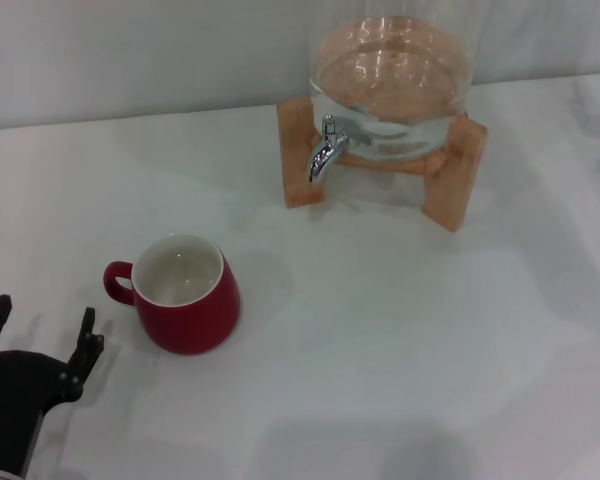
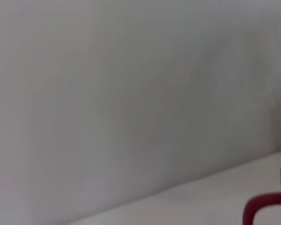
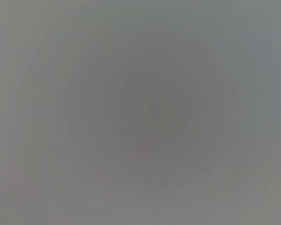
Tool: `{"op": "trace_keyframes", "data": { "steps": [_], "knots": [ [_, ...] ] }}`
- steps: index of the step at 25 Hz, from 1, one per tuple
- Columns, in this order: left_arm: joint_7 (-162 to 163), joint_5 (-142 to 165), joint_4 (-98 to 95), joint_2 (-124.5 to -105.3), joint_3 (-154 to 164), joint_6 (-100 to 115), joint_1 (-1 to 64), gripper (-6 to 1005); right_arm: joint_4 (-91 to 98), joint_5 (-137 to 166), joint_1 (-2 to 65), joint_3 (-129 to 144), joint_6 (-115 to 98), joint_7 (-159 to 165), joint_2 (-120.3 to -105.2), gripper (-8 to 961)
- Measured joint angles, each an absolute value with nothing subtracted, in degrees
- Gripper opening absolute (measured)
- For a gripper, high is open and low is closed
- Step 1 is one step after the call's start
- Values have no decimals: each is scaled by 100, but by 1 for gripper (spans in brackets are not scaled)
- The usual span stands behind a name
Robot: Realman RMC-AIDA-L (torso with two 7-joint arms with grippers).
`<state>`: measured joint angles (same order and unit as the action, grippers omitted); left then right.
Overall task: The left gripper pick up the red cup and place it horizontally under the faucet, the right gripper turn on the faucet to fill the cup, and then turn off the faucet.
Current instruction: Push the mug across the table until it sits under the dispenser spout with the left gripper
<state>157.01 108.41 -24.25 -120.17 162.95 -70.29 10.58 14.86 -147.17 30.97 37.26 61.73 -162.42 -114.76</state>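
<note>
The red cup (image 1: 185, 292) stands upright on the white table, off-white inside showing, its loop handle pointing toward the left edge. My left gripper (image 1: 42, 325) sits at the bottom left, a short way from the handle, open with nothing between its fingers (image 1: 85, 340). In the left wrist view only the handle and rim edge of the red cup (image 2: 267, 206) show. The chrome faucet (image 1: 327, 152) curves down from a clear glass dispenser (image 1: 390, 75) on a wooden stand (image 1: 450, 195) at the back. My right gripper is out of view.
A pale wall (image 1: 130, 50) runs behind the table. The white tabletop (image 1: 400, 340) stretches between the cup and the dispenser stand. The right wrist view is a uniform grey blur showing nothing.
</note>
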Motion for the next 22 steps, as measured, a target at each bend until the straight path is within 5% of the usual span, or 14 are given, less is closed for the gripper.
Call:
{"op": "trace_keyframes", "data": {
  "steps": [22],
  "knots": [
    [15556, 10836, -2334, -11971, 16295, -6669, 1406, 887, 1486, -14725, 3067, 3726, 6223, -16242, -11513, 675]
  ]
}}
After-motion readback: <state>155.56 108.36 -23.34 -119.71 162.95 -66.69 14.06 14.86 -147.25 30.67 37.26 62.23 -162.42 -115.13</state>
